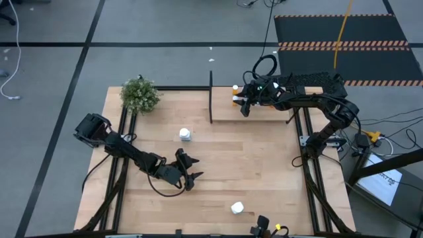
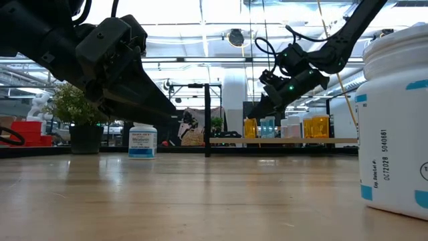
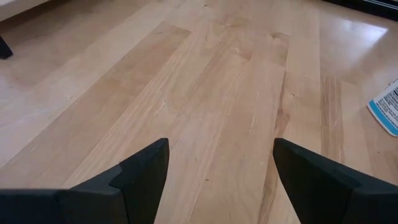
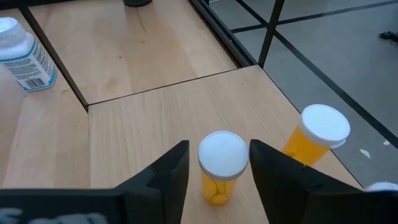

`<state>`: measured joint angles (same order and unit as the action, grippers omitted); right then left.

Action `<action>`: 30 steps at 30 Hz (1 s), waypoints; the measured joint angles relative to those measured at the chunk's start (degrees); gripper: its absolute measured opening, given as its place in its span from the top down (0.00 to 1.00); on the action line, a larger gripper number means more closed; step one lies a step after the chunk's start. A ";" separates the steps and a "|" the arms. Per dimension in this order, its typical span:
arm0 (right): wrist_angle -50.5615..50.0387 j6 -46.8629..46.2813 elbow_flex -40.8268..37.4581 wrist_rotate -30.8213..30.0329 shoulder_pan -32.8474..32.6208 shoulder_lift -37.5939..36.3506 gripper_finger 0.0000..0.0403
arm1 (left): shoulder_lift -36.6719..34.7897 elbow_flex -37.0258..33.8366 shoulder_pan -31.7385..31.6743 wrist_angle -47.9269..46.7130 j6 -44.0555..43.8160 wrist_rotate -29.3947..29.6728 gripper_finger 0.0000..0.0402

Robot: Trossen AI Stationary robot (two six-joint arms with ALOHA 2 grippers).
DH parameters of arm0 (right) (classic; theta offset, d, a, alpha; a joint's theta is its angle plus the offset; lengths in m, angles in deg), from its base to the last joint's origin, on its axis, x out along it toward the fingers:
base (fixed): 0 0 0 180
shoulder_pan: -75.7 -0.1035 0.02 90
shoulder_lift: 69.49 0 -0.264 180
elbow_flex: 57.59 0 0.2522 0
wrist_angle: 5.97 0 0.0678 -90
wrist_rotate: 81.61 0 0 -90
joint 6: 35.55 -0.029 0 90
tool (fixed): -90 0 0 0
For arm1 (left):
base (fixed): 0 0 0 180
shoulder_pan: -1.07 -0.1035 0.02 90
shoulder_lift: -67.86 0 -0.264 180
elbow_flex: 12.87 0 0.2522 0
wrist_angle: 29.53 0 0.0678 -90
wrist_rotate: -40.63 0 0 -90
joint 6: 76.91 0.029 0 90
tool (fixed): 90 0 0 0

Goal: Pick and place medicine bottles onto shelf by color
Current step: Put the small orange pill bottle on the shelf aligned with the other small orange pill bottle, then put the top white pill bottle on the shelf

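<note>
Two orange bottles (image 4: 219,168) crowd the shelf (image 4: 143,118) corner, one between the parted right pincer (image 4: 219,171).

Both arms are dark, nearly black, built of boxy jointed segments with black cables looped along them. The left claw (image 1: 188,173) ends in two matte black, wedge-shaped fingers (image 3: 146,171). Just behind the right claw (image 1: 244,104), a small green light glows amid coiled black cabling.

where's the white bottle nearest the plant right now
In the high view the white bottle stands on the table, left of centre, between the plant and the left end effector.
</note>
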<state>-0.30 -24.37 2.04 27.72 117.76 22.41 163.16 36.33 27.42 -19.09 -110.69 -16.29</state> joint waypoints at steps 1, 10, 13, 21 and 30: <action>-0.28 -0.14 -0.01 -0.04 0.00 -0.23 0.59 | 0.00 0.00 0.00 0.01 0.00 -0.01 0.29; -1.79 -2.06 -0.07 -0.07 -0.20 -5.15 0.57 | 0.00 0.00 0.00 0.13 -0.42 0.00 0.29; -3.62 -2.23 -0.07 -0.09 -0.84 -7.66 0.57 | 0.00 0.00 0.00 0.11 -0.85 0.00 0.29; -15.45 -3.49 -0.07 -0.21 -6.48 -17.96 0.57 | 0.00 0.00 0.04 0.09 -0.95 -0.01 0.29; -28.38 -7.79 -0.07 -9.31 -21.29 -29.48 0.57 | 0.00 0.00 0.59 0.98 -1.97 0.00 0.29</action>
<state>-28.67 -32.16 1.97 18.41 96.48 -7.08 163.16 36.33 28.01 -18.11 -112.66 -16.29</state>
